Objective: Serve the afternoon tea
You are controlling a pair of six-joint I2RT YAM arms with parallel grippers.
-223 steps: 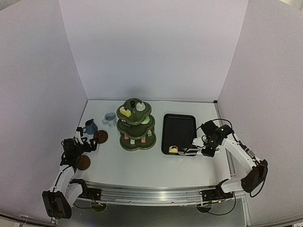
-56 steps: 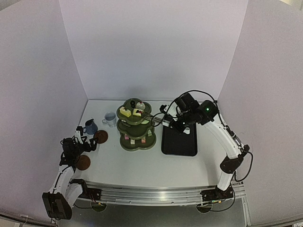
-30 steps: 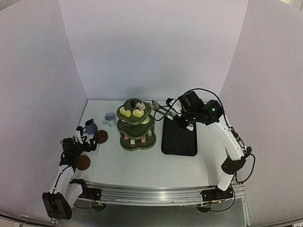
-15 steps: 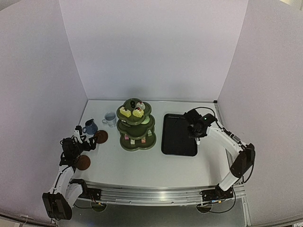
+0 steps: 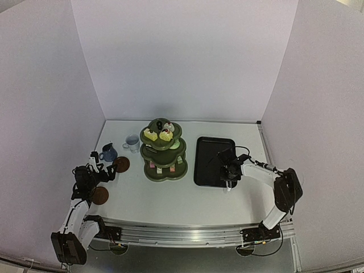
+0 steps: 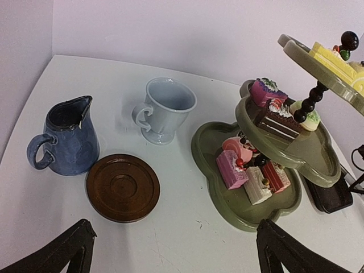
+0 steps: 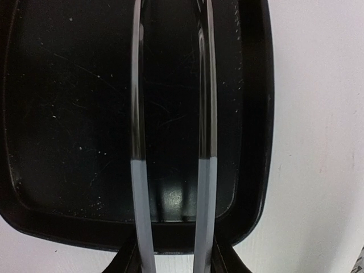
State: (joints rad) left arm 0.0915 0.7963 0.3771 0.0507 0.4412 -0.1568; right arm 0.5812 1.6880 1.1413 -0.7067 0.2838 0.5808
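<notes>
The dark green three-tier stand [image 5: 164, 152] stands mid-table with small colourful cakes [image 5: 165, 135] on every tier; pink, white and red ones [image 6: 250, 173] lie on its bottom tier [image 6: 227, 210]. Left of it are the pale mug [image 5: 132, 143], the dark blue jug [image 5: 108, 152] and one brown saucer [image 5: 120, 164]; a second saucer [image 5: 100, 195] lies nearer. My left gripper [image 5: 102, 166] is open beside these, its fingers apart around bare table [image 6: 176, 250]. My right gripper [image 5: 229, 173] is shut on the metal tongs [image 7: 136, 187], which reach over the black tray [image 7: 68, 114].
The black tray [image 5: 207, 165] lies right of the stand, and my right gripper sits low at its near right corner. White walls close in the table at the back and on both sides.
My right arm has drawn back from the stand's top tier and come down to the tray's near right corner, tongs still in it. The left arm has not moved.
</notes>
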